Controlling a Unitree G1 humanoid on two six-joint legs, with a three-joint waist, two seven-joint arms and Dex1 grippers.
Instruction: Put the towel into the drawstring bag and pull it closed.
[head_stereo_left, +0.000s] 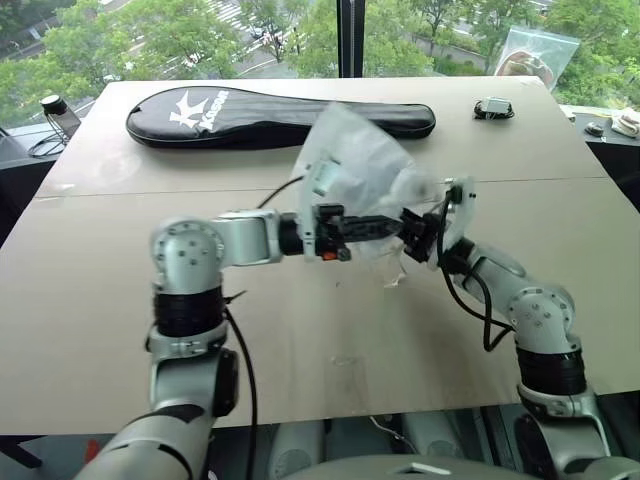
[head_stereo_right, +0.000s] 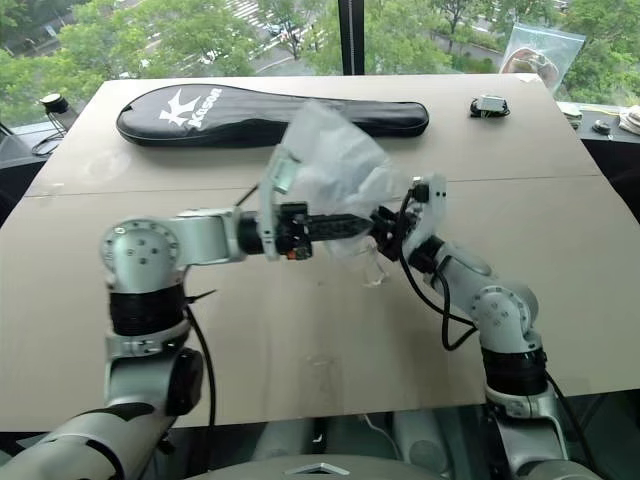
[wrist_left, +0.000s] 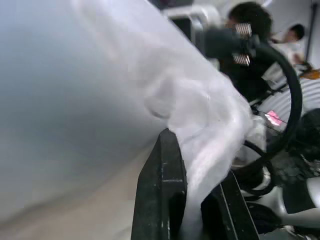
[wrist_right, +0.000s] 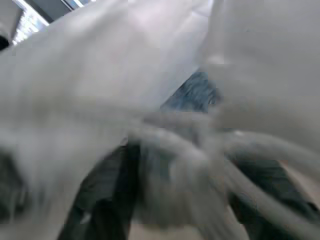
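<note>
The left gripper (head_stereo_left: 392, 226) is clamped on gathered fabric of the white semi-translucent drawstring bag (head_stereo_left: 352, 165), which billows crumpled above the beige table (head_stereo_left: 120, 290). Whether the right gripper (head_stereo_left: 418, 238), beside the bag, grips anything I cannot tell.

Both arms are built of rounded silver-grey shells joined by black ribbed bands at the joints. The left arm (head_stereo_left: 190, 262) carries a large silver disc-shaped cap behind its forearm, and a black cable runs along it. A small orange-red mark sits just behind the black fingers of the left gripper (head_stereo_right: 375, 226). The right arm (head_stereo_left: 535, 320) has a looping black cable behind its wrist and a white bracket just behind the right gripper (head_stereo_left: 418, 236), whose fingers are black.
</note>
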